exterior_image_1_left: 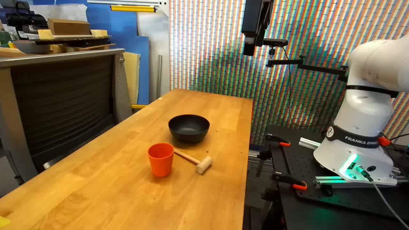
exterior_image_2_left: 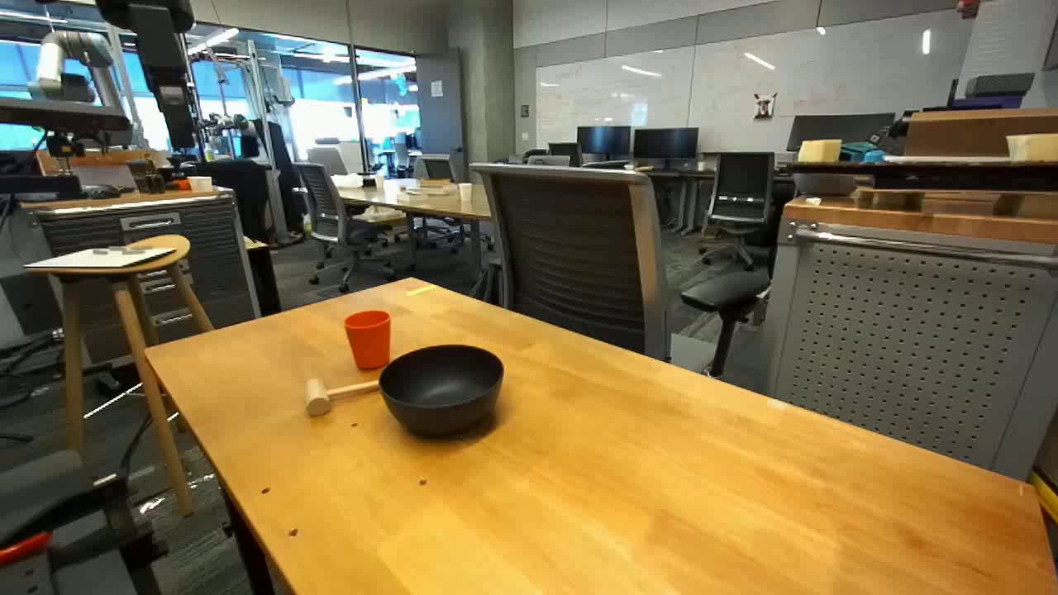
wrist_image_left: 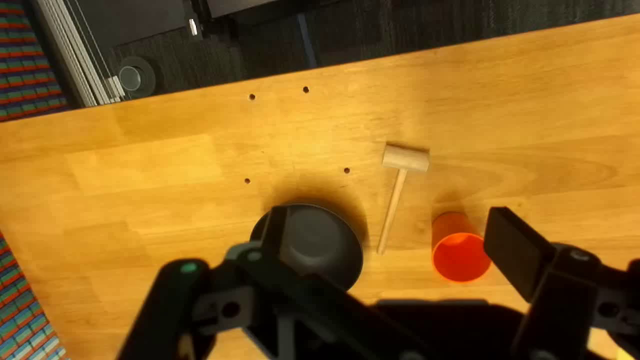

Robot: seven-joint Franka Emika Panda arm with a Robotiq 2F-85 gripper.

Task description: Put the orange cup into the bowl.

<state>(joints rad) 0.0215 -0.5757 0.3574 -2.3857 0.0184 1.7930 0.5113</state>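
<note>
Claw (wrist_image_left: 392, 232) spread wide, gripping nothing; below, the upright orange cup (exterior_image_1_left: 161, 164) and black bowl (exterior_image_1_left: 189, 136) stand apart, both empty.

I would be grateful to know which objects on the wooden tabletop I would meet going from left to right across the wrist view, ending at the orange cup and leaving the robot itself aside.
From left to right: black bowl → wooden mallet → orange cup.
</note>
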